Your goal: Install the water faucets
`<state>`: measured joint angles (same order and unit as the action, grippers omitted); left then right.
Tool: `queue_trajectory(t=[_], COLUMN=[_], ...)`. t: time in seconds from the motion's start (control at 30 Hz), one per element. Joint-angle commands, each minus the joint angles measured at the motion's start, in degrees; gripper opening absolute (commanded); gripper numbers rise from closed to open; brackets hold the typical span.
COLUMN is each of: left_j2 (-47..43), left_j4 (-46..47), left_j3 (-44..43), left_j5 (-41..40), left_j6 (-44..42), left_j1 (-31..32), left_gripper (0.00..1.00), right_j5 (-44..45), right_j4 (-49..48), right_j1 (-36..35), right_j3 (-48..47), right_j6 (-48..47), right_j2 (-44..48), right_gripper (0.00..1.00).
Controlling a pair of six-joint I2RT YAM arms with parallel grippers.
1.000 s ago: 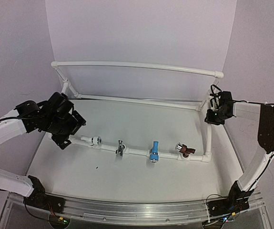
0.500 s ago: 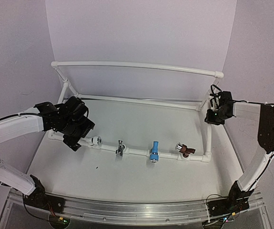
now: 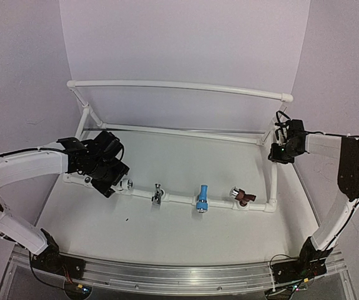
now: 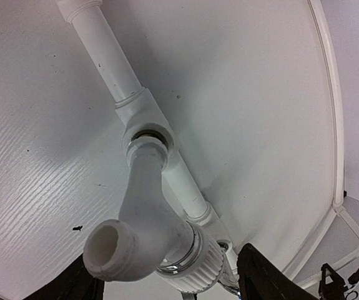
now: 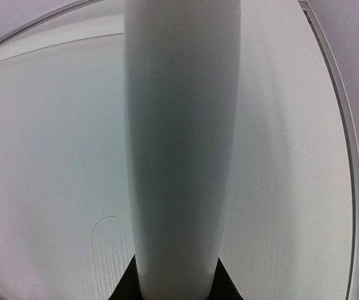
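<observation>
1. The small white plastic faucet (image 4: 151, 219) sits with its metal end in a round socket of the long white PVC pipe frame (image 3: 179, 199), at the left end of the front rail.
2. The left gripper (image 4: 167, 284) straddles the faucet's ribbed collar, fingers spread and grasping nothing, probably lined up to twist it tighter.
3. The right gripper (image 3: 281, 152) looks clenched on the frame's right side pipe (image 5: 179, 137), likely to steady the frame against turning.
4. The chrome faucet (image 3: 157, 194), light blue faucet (image 3: 201, 198) and reddish-brown faucet (image 3: 244, 197) occupy sockets further right.
</observation>
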<state>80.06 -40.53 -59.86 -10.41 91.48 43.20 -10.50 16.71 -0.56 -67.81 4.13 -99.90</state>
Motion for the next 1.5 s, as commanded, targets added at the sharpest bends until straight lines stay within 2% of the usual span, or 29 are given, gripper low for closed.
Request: queue_trajectory(t=[0.0,0.37,0.67,0.8,1.23,1.47], left_j2=[0.17,4.82,7.84,8.94,14.64,16.46], left_j4=[0.78,-6.66,-10.18,-10.5,-13.14,-13.63], left_j3=[0.68,-4.41,-7.59,-9.02,-14.82,-15.01], left_j5=[-0.13,-1.79,-3.16,-3.46,-4.49,-5.83], left_j6=[-0.44,-6.72,-13.22,-19.46,-48.74,-61.41], left_j1=[0.29,0.23,0.3,0.31,1.32,2.55], left_gripper=[0.71,0.59,0.43,0.43,0.44,0.51], right_j5=[1.1,1.26,1.14,0.9,0.81,0.91], right_j4=[0.25,0.25,0.25,0.25,0.34,0.42], right_j1=[0.12,1.63,2.18,2.23,2.23,2.32], right_j3=[-0.04,0.32,0.42,0.32,0.13,0.05], right_j6=[-6.03,-6.8,-7.29,-7.29,-7.67,-7.84], right_j2=[0.18,-0.13,0.05,-0.05,0.02,0.14], right_gripper=[0.0,0.0,0.0,0.0,0.0,0.0])
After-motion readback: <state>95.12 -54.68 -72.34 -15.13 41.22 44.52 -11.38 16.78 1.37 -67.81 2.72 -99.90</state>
